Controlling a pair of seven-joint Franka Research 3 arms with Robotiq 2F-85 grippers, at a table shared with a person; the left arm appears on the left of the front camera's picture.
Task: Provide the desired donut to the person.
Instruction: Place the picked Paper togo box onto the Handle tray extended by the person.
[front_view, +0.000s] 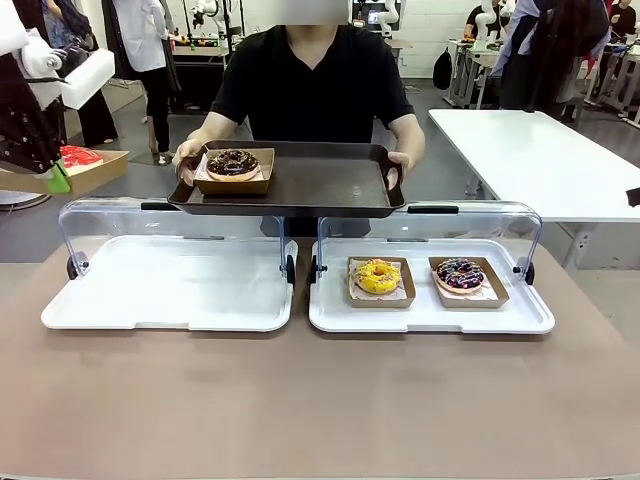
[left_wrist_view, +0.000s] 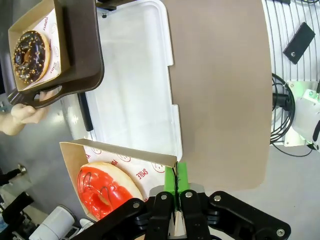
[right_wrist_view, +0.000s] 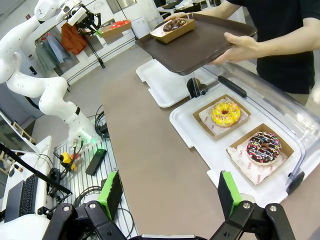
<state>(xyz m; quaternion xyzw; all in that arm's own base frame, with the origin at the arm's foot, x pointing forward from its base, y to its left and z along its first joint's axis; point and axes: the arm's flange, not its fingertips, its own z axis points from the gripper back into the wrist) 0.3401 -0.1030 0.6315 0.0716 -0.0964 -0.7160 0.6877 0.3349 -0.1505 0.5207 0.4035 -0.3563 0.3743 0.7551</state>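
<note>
Up at the far left of the brown table (front_view: 320, 400), my left gripper (front_view: 58, 178) is squeezed tight on the edge of a cardboard tray (front_view: 95, 170) with a red donut (front_view: 80, 156) in it. From the front, the black fingers of that gripper are in plain view, with a green pad (front_view: 60, 180) at their tip. My left wrist camera shows it better: the two green pads are pressed together on the tray's wall (left_wrist_view: 172, 172), and the red donut (left_wrist_view: 102, 187) is partly cut off by the black fingers.

Next comes the left white case (front_view: 170, 285) on the table, with its clear lid (front_view: 175, 225) up.

Behind the table stands the person (front_view: 315, 80) in a black shirt, holding a dark serving tray (front_view: 290, 185) with both hands. A chocolate donut (front_view: 232, 163) in its own cardboard tray sits at that tray's left end. The person's left hand (front_view: 188, 152) is half hidden behind the tray.

To the right, the right white case (front_view: 430, 300) holds a yellow donut (front_view: 377, 277) and a dark sprinkled donut (front_view: 460, 274), side by side but apart.

My right gripper (right_wrist_view: 170, 192) hangs above the near side of the table, with its fingers wide apart and nothing between them. Its lower parts are cut off by the picture edge.
</note>
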